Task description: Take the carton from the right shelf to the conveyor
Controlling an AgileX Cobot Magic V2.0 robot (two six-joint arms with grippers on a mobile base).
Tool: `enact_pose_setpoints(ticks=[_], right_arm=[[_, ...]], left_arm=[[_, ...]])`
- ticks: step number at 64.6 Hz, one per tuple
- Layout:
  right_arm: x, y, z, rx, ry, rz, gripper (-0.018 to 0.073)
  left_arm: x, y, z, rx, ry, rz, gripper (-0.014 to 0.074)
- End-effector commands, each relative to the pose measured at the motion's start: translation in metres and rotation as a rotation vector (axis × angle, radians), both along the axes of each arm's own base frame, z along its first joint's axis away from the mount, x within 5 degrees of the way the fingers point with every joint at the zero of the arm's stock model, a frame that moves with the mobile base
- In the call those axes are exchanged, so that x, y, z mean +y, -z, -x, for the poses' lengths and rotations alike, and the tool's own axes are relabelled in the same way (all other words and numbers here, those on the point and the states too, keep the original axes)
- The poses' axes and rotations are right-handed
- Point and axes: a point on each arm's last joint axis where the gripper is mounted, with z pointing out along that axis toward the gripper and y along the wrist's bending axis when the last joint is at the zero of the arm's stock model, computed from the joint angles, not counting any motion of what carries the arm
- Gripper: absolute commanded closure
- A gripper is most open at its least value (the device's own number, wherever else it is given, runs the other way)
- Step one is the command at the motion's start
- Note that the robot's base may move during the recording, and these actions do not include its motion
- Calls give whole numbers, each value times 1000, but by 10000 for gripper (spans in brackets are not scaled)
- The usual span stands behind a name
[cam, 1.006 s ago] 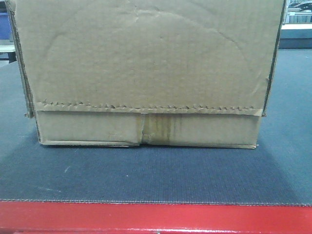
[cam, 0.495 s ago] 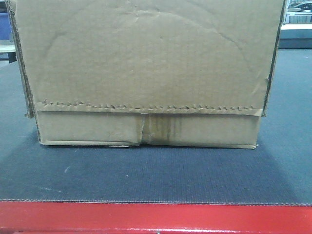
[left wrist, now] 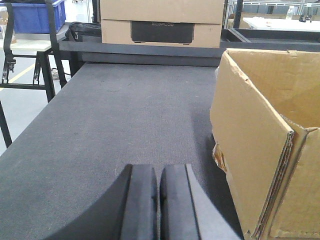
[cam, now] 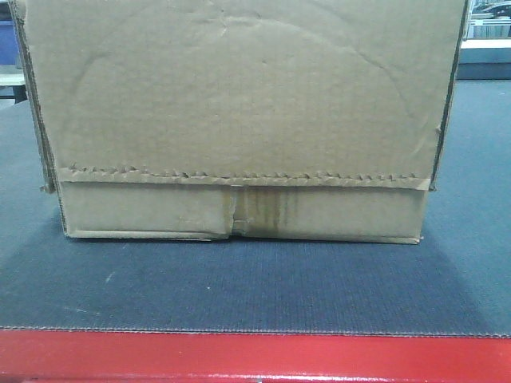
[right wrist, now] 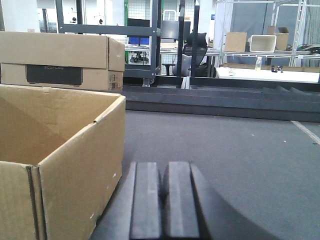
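The brown carton (cam: 239,120) stands on the dark grey conveyor belt (cam: 255,287), just behind its red front edge (cam: 255,355). Its top is open. My left gripper (left wrist: 158,172) is shut and empty, well above the belt, on the near side and left of the carton. My right gripper (right wrist: 161,170) is shut and empty, well above the belt, on the near side and right of the carton. Neither gripper touches the carton. The shelf is out of view.
A second closed cardboard box (left wrist: 162,22) with a dark label sits beyond the belt's far end; it also shows in the right wrist view (right wrist: 60,60). A blue bin (left wrist: 37,15) on a stand is at the far left. Racks and tables stand behind.
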Motion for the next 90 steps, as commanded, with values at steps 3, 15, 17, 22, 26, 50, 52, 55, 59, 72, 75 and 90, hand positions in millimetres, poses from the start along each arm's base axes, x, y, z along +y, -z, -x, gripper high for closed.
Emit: enact_pose_setpoints(ticks=[3, 15, 17, 22, 26, 50, 52, 55, 59, 72, 75, 90], right_arm=[[0, -2, 1, -29, 1, 12, 637], [0, -2, 1, -29, 1, 12, 637], [0, -2, 1, -29, 1, 12, 637], [0, -2, 1, -29, 1, 12, 637], [0, -2, 1, -29, 1, 12, 637], [0, -2, 1, -29, 1, 12, 637], [0, -2, 1, -29, 1, 12, 637], [0, -2, 1, -29, 1, 12, 637], [0, -2, 1, -29, 1, 12, 637], [0, -2, 1, -29, 1, 12, 637], [0, -2, 1, -29, 1, 12, 637], [0, -2, 1, -29, 1, 12, 637]], left_arm=[[0, -1, 1, -12, 1, -3, 582], [-2, 3, 4, -35, 22, -36, 582], [-3, 5, 5, -58, 24, -49, 582], [-2, 15, 9, -123, 2, -55, 582], [-1, 29, 11, -176, -10, -57, 582], [-1, 96, 19, -178, -16, 1, 582], [-1, 97, 19, -176, -16, 1, 582], [-1, 96, 19, -178, -16, 1, 582], [-1, 95, 19, -191, -15, 0, 582], [-1, 95, 19, -191, -15, 0, 582], [-1, 95, 19, -191, -15, 0, 582], [-1, 95, 19, -191, -15, 0, 582]])
